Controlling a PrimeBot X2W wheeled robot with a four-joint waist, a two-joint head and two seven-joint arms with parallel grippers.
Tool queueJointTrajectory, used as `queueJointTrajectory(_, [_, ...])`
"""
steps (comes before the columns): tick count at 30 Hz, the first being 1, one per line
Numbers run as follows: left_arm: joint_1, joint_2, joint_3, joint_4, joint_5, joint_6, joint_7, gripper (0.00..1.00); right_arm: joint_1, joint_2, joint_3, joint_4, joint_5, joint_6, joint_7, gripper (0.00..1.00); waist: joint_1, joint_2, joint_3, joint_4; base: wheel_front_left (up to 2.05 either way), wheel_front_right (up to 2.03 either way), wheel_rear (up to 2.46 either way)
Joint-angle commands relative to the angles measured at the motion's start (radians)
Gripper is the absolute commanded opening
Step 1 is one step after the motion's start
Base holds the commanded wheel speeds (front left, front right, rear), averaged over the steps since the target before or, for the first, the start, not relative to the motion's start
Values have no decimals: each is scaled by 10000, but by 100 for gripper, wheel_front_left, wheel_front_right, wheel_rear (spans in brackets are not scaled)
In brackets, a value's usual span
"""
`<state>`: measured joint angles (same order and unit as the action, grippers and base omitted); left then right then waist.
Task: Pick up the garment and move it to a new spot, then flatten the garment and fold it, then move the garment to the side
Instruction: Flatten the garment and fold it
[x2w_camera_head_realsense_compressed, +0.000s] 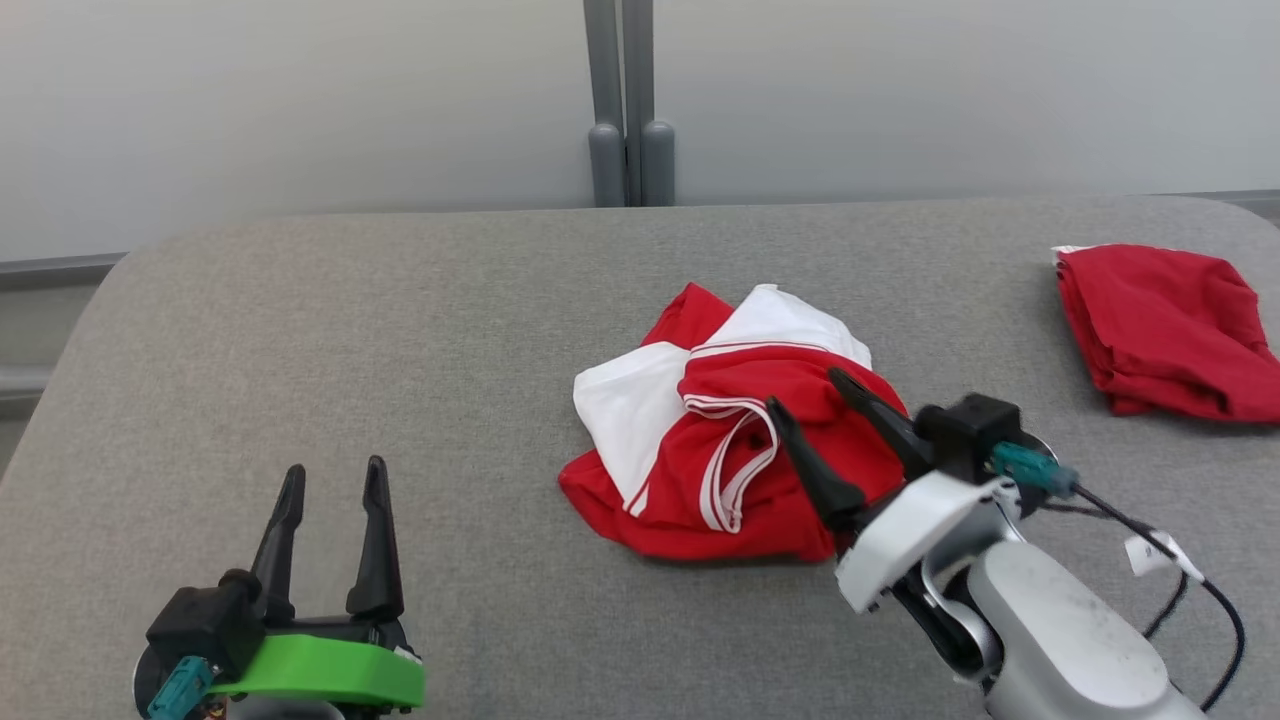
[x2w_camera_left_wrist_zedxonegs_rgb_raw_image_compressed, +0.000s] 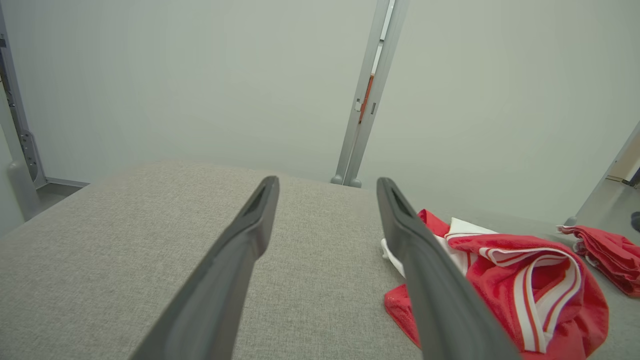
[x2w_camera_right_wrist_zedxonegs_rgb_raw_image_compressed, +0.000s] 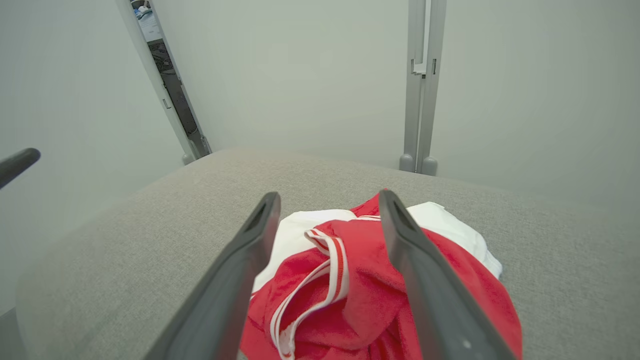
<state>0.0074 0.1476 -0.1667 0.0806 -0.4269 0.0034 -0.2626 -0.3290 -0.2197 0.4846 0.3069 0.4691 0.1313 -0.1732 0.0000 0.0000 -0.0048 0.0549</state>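
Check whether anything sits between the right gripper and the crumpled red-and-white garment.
Nothing visible does. The right gripper, jaws open, points at the garment with no object between; a folded red cloth lies apart, far right on the table.

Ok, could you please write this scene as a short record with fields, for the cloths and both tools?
surface: grey fabric-covered table
garment: red and white garment, crumpled, near the table's middle
other cloth: folded red cloth, far right, apart from the garment
left tool: open, over bare table, away from the garment
right tool: open, fingers over the garment's near right side; contact unclear
stage: garment not yet gripped
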Motion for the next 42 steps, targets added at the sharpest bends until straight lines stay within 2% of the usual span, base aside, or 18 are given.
queueJointTrajectory(1, [-51, -82, 37, 72, 111, -110, -28, 100, -540, 52, 209, 343, -116, -11, 377, 100, 0, 0, 194, 439, 0, 0, 0])
queueJointTrajectory(7, [-386, -475, 141, 396, 290, -488, -28, 100, -2707, 212, 1621, 2589, -417, -12, 2664, 100, 0, 0, 490, 1314, 0, 0, 0])
queueJointTrajectory(11, [-502, -634, 208, 602, 347, -639, -28, 100, -3663, 440, 1936, 4092, -610, -12, 4151, 100, 0, 0, 534, 1757, 0, 0, 0])
queueJointTrajectory(15, [-451, -757, 323, 749, 399, -745, -29, 100, -4159, 657, 2122, 5055, -707, -12, 5216, 100, 0, 0, 474, 1985, 0, 0, 0])
queueJointTrajectory(16, [-429, -781, 350, 771, 418, -751, -29, 100, -4249, 645, 2136, 5203, -798, -12, 5317, 56, 0, 0, 450, 2002, 0, 0, 0])
queueJointTrajectory(17, [-398, -805, 396, 794, 438, -764, -29, 100, -4349, 631, 2141, 5346, -932, -12, 5356, 42, 0, 0, 429, 2004, 0, 0, 0])
queueJointTrajectory(18, [-366, -819, 441, 805, 464, -782, -29, 100, -4405, 642, 2124, 5420, -1029, -12, 5292, 0, 0, 0, 403, 1988, 0, 0, 0])
queueJointTrajectory(24, [-141, -866, 675, 859, 606, -844, -29, 100, -4530, 647, 1410, 5508, -1642, -12, 4338, 0, 0, 0, 216, 1434, 0, 0, 0])
queueJointTrajectory(28, [-53, -860, 788, 841, 717, -902, -29, 100, -4203, 444, 505, 5104, -1840, -14, 3603, 0, 0, 0, 143, 799, 0, 0, 0])
queueJointTrajectory(32, [12, -855, 870, 769, 819, -945, -28, 100, -3376, 27, -976, 4093, -1962, -14, 2896, 0, 0, 0, 203, 176, 0, 0, 0])
queueJointTrajectory(36, [-96, -835, 889, 701, 905, -1011, -29, 100, -1998, -639, -2645, 2580, -2094, -14, 2699, 0, 0, 0, 461, -365, 0, 0, 0])
queueJointTrajectory(39, [-311, -825, 840, 681, 960, -1058, -28, 100, -869, -787, -3813, 1652, -2214, -12, 2774, 0, 0, 0, 750, -598, 0, 0, 0])
queueJointTrajectory(42, [-504, -797, 789, 741, 947, -1101, -29, 100, 55, -636, -4771, 1016, -2266, -11, 2735, 0, 0, 0, 1042, -724, 0, 0, 0])
